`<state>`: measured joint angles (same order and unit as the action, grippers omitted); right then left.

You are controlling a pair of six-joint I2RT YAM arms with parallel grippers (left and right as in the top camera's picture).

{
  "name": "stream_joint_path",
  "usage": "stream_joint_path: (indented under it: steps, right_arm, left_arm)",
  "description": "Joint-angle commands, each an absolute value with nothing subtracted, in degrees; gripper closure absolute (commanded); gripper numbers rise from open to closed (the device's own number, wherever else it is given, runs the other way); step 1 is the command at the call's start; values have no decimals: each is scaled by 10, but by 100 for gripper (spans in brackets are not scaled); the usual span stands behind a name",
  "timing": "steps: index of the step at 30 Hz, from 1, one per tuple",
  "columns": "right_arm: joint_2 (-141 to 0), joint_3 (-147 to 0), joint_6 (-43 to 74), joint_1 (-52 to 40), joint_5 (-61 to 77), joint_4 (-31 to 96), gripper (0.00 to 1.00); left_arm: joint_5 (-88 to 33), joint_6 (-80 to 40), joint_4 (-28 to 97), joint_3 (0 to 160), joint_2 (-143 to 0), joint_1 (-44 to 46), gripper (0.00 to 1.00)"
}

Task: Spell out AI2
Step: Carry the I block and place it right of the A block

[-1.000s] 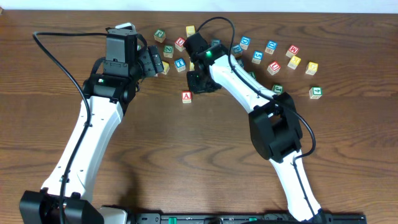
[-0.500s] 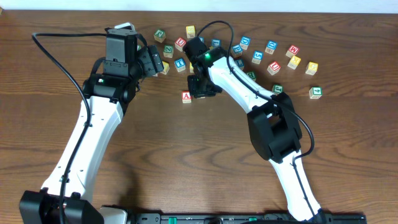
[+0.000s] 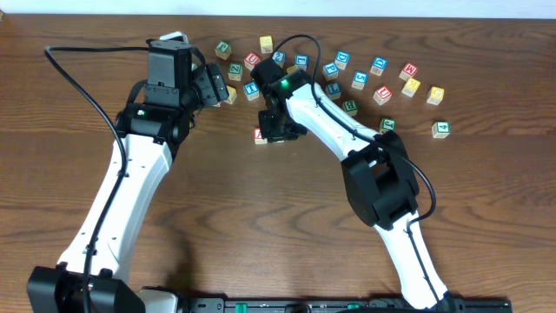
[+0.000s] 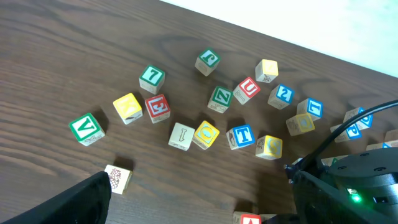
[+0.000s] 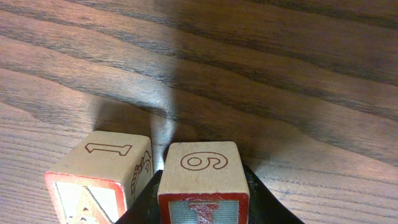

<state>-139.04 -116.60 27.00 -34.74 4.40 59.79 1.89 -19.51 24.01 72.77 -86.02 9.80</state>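
Observation:
My right gripper is shut on a red-bordered I block, whose upper side shows a 6. It holds the block just right of the red A block, with a narrow gap between them. In the right wrist view the A block stands level beside it. I cannot tell whether the I block rests on the wood. A blue 2 block lies among the loose blocks at the back. My left gripper hovers open and empty over the back-left blocks. In the left wrist view the A block shows at the bottom edge.
Several loose letter and number blocks are scattered along the back: a blue T, a green Z, a red U and a plain I. More blocks lie at the back right. A pineapple block sits near my left finger.
My right gripper has moved toward the front with the I block, ending up close beside the A block. The left arm has not moved.

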Motion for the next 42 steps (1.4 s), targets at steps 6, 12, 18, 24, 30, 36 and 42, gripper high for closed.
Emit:
stream_joint_path:
  steps: [6,12,18,24,30,36,42]
  right_arm:
    - [-1390,-1158,283,-357,42,604,83]
    - [-1390,-1158,283,-357,43,608,78]
    - [-1390,-1158,283,-357,51,608,69]
    - [-1390,-1162,283,-357,51,612,55]
    - [-1390,-1179,282,-354,51,625,57]
    - [-1390,-1227,271,-348,50,670,59]
    - [-1390,-1307,246,-337,51,736,59]
  left_arm:
    - [26,-199,240,734,-858,97,9]
    - [26,-199,240,734,-858,97,8]
    - [26,-199,240,734,-858,97,8]
    - [26,-199,240,734,-858,97,8]
    - [26,-199,240,734,-858,97,8]
    - [26,-199,240,734,-858,97,8]
    - [26,-199,240,734,-858,97,8]
